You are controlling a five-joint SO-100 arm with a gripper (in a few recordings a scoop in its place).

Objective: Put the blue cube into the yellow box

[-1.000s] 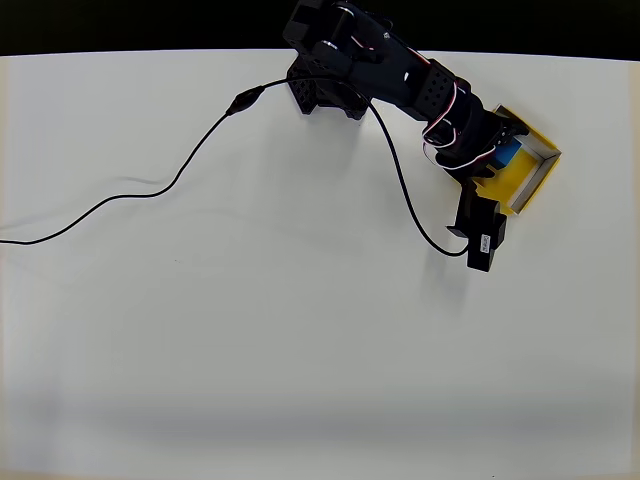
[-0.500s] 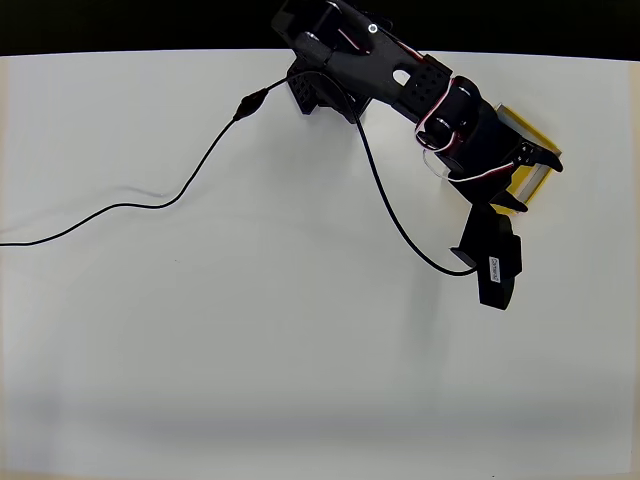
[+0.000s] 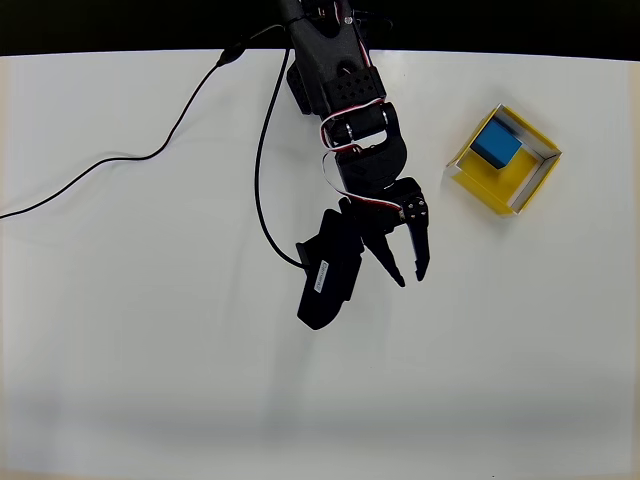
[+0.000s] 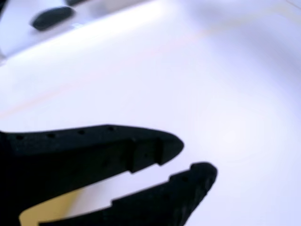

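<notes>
The blue cube (image 3: 496,146) lies inside the yellow box (image 3: 482,178), seated in the corner of the tray nearest the top of the overhead view, touching or nearly touching the pale walls there. The box stands on the white surface (image 3: 150,340) toward the right edge of that view, turned diagonally to the frame. The pincer (image 3: 411,270) hangs over bare surface, well apart from the box, which lies up and to the right of it in the overhead view. Its jaws are nearly shut and carry nothing; the wrist view confirms a narrow gap between the two dark fingers (image 4: 141,146). The cube's slightly longer side appears to run parallel to the box walls. Judged from this layout, the placement is complete and no further approach to the cube is called for. A small pale label shows on the black camera housing (image 3: 328,275) beside the pincer; its writing is too small to read. A black cable (image 3: 110,165) trails across the surface to the left.
</notes>
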